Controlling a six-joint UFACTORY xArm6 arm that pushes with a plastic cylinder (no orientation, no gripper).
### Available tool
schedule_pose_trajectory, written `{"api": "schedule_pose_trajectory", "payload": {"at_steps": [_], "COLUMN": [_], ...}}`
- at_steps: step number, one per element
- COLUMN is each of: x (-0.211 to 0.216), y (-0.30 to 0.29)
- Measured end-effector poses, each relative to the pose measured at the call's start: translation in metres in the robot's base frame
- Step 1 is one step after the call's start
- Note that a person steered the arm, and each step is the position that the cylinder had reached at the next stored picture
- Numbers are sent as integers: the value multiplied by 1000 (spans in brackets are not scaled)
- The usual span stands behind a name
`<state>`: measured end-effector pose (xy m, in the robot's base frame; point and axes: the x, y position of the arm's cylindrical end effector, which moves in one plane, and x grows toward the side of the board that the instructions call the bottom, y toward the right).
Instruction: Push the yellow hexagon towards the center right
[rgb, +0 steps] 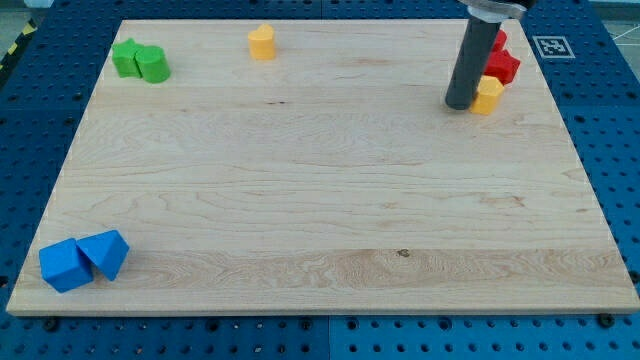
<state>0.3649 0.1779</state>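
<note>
A yellow heart-shaped block stands near the board's top edge, left of the middle. My tip (460, 104) is far from it, at the view's upper right. The tip touches the left side of a second yellow block (489, 95), the hexagon. A red star-like block (504, 66) sits just above that yellow block. Another red block (500, 40) shows partly behind the rod.
Two green blocks (127, 57) (154, 65) sit together at the top left corner. Two blue blocks, a cube (64, 266) and a wedge-like one (106, 253), sit together at the bottom left. The wooden board (330, 200) lies on a blue perforated table.
</note>
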Motion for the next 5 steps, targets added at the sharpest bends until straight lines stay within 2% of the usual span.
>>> {"api": "schedule_pose_trajectory", "payload": {"at_steps": [3,4,5], "x": [0,0,-1], "y": [22,3,-50]}}
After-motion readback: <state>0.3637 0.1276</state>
